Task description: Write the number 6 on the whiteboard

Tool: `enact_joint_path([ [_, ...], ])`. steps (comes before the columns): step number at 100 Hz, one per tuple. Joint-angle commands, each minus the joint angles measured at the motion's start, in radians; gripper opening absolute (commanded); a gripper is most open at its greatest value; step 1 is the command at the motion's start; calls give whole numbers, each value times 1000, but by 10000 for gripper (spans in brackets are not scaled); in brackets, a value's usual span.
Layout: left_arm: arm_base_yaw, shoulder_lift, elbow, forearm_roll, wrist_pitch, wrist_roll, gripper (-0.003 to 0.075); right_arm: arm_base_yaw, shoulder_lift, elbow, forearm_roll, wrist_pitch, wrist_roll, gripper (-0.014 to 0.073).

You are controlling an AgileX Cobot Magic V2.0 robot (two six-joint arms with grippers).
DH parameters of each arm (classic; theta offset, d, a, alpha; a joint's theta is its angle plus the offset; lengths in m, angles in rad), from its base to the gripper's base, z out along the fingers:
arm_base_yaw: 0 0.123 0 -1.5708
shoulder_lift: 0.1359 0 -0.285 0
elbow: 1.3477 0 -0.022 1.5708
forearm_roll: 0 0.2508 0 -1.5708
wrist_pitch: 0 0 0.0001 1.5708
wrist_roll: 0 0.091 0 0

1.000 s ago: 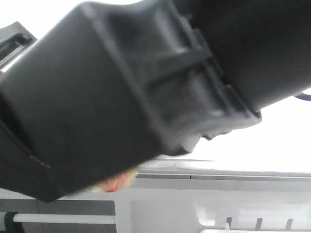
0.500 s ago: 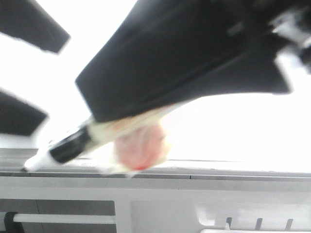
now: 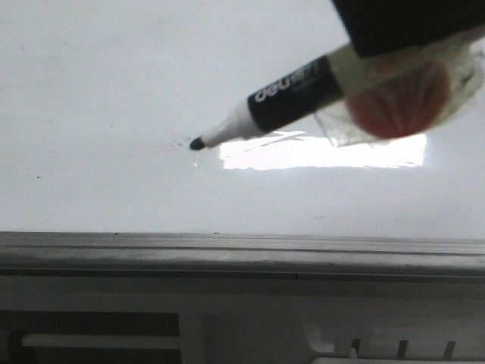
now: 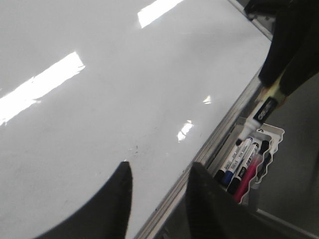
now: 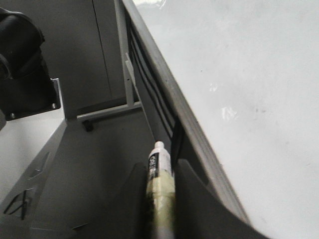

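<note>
Right wrist view: the right claw [image 5: 160, 191] grips the marker [image 5: 160, 172], light, stiff, slick, best held mid-barrel; left claw [image 4: 157, 199] gapes empty over the whiteboard [image 4: 99, 124].

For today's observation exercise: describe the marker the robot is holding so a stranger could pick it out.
Start at the big glossy whiteboard. The marker slants over it from the right claw, dark tip bare. Unlike the markers standing in the white holder beside the board, it is alone and held.

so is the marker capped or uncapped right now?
Uncapped. The marker held in the right gripper shows its bare dark tip in the front view, over the whiteboard.
</note>
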Motion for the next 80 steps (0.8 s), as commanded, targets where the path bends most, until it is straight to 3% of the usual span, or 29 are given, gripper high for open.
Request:
enact_joint_path([
  [1,29,-32,14,-30,-53,-57,77,-7,-29,-26,-71,-112,-5,-53],
  [7,44,-47,45,-62,-73,-57,-19,-7,-29,-26,-137,-199,-5,-53],
  [26,48,-51,79,-118,-149,-57,-19,-47,44,-26,-212,-409,-5,-53],
  [44,48,-51,79,-120,-179,-57,-19,-161,118,-26,-215,-419,-5,-54],
  [80,48,-51,79,-120,-177,-57,-19,-232,149,-26,-203,-419,-5,-53],
])
